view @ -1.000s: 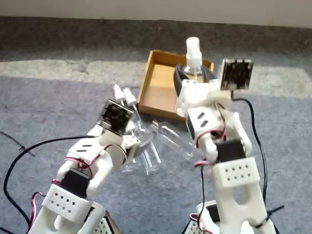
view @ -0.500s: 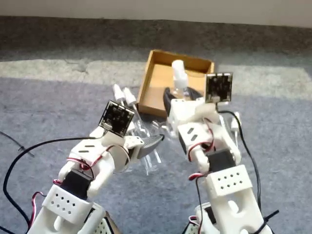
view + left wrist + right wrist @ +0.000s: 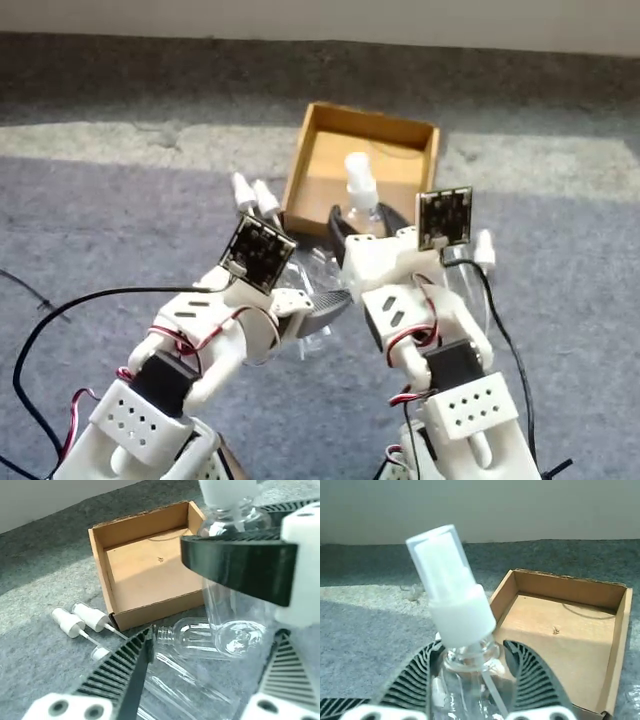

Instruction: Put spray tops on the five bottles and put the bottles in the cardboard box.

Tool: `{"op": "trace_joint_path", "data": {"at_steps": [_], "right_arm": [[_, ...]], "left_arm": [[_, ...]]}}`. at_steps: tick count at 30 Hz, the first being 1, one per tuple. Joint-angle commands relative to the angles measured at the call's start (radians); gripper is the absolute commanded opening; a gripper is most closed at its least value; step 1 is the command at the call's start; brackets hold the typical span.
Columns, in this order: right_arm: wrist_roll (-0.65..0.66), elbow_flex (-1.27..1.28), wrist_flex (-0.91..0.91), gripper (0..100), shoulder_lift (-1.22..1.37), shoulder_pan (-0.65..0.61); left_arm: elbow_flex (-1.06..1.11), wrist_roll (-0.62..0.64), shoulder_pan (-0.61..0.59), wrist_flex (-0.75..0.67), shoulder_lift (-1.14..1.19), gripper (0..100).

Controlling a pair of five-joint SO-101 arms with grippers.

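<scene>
Left hand: your left hand (image 3: 215, 635) sits nearest, well above the surface (image 3: 100, 220), fingers spread apart and holding nothing.
Loose bottles: an uncapped bottle (image 3: 192, 637) lies on its side just beyond those fingers. At least one more clear bottle seems to lie closer in, but it is hard to make out.
Right hand: your right hand (image 3: 475, 647) is clamped on the capped bottle (image 3: 470, 667), one finger on each side just below the neck.
Capped bottle: it is upright, with its spray top (image 3: 452, 600) seated. It hangs above the lying bottle, on the near side of the box's front wall as best you can judge.
Loose spray tops: the loose spray tops (image 3: 67, 622) lie together beside the box's near corner, and another spray top (image 3: 485, 243) lies on the surface beyond the right arm.
Cardboard box: the cardboard box (image 3: 142, 521) sits farthest out, with no bottle visible inside.
Change: a second ago the capped bottle was high over the box's far side. It has since come back and down, and your left arm has swung in towards it.
Meaning: this looks less like a drop and more like a retreat, perhaps so the left hand can steady or check the top. That leaves boxing this bottle, and capping the rest, still ahead.
</scene>
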Motion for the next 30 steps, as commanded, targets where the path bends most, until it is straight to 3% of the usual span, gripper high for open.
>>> {"op": "trace_joint_path", "data": {"at_steps": [1, 7, 13, 30], "right_arm": [[-0.014, -0.01, -0.015, 0.4, -0.024, -0.012], [-0.011, -0.01, 0.019, 0.4, -0.024, -0.068], [-0.008, -0.101, 0.162, 0.4, -0.058, -0.071], [0.055, -0.12, 0.269, 0.4, -0.18, -0.07]], "left_arm": [[-0.058, 0.009, 0.022, 0.017, -0.012, 34], [-0.047, 0.005, 0.01, -0.006, -0.007, 34], [-0.016, 0.005, -0.093, -0.083, -0.002, 34], [-0.015, 0.005, -0.097, -0.084, -0.001, 34]]}}
